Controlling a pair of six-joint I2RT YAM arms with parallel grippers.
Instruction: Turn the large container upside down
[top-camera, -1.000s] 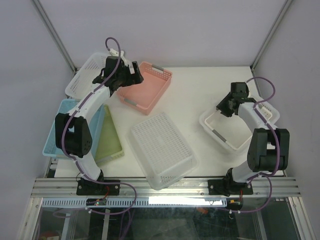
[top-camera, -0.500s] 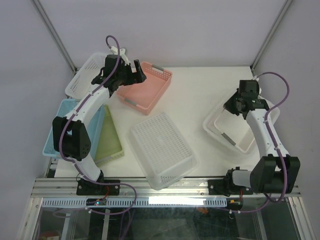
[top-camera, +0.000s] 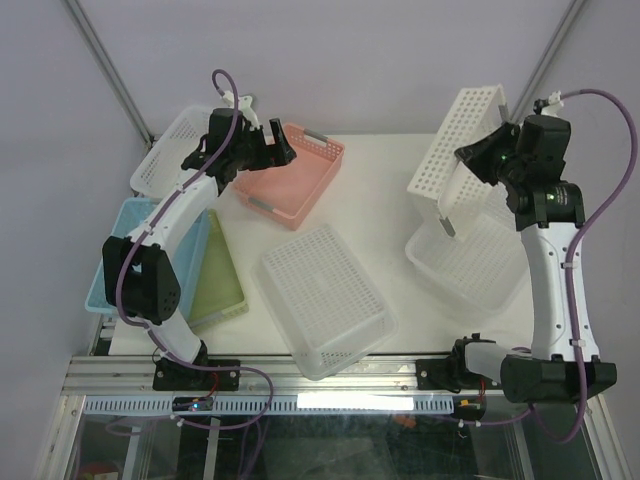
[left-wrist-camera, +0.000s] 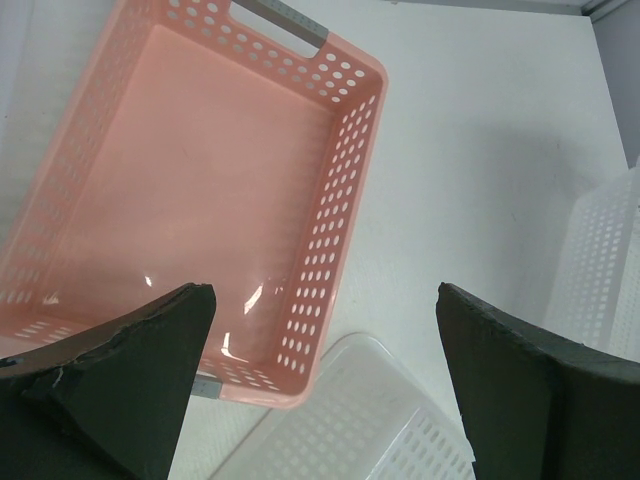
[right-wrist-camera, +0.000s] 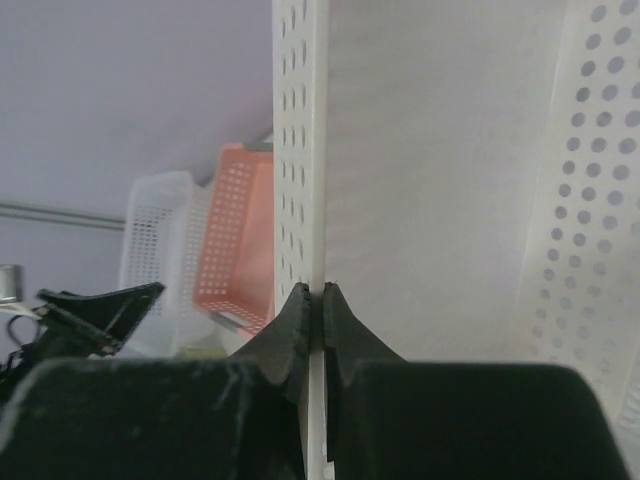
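Observation:
A white perforated container hangs tipped up in the air over the right of the table. My right gripper is shut on its upper long rim. In the right wrist view the fingers pinch that rim, with the container's wall filling the right side. A second white perforated basket lies on the table right under it. A larger white mesh container lies bottom up at the centre front. My left gripper is open and empty above the pink basket; the wrist view shows its jaws wide apart.
A white basket sits at the far left back. A blue tray and a green tray lie at the left front. The pink basket lies below the left wrist camera. Enclosure walls stand on both sides.
My right arm has risen and swung right, lifting the white container from flat on the second white basket to hanging tipped on its side in the air. The left arm has barely moved.

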